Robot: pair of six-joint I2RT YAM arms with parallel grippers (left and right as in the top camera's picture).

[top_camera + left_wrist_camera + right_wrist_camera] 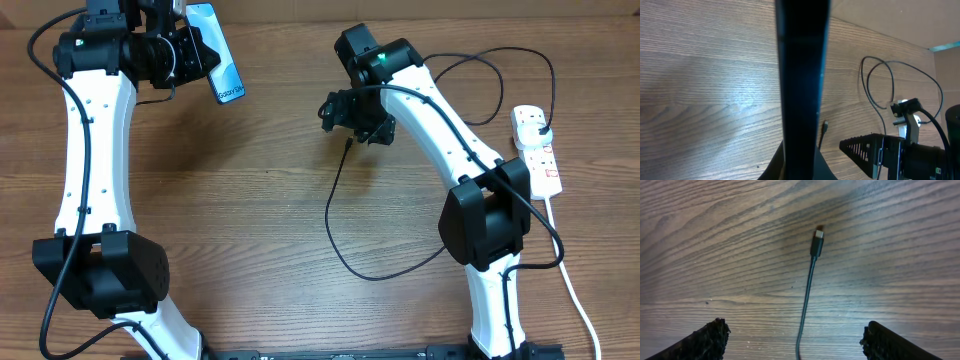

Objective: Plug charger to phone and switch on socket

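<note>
Overhead looks straight down on the whole table (250,200). Left wrist peers past the phone (802,75) across the wood; right wrist sits close above the charger (817,245) tip, which all three views share.

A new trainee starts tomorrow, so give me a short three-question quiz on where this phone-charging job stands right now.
1. True or false: the charger's connector is already plugged into the phone.
2. The right gripper is: A) shut on the connector; B) open above the connector; C) shut on the phone.
3. What does the left gripper hold?

Key: 1. False; the connector lies loose on the table. 2. B. 3. The phone.
</note>
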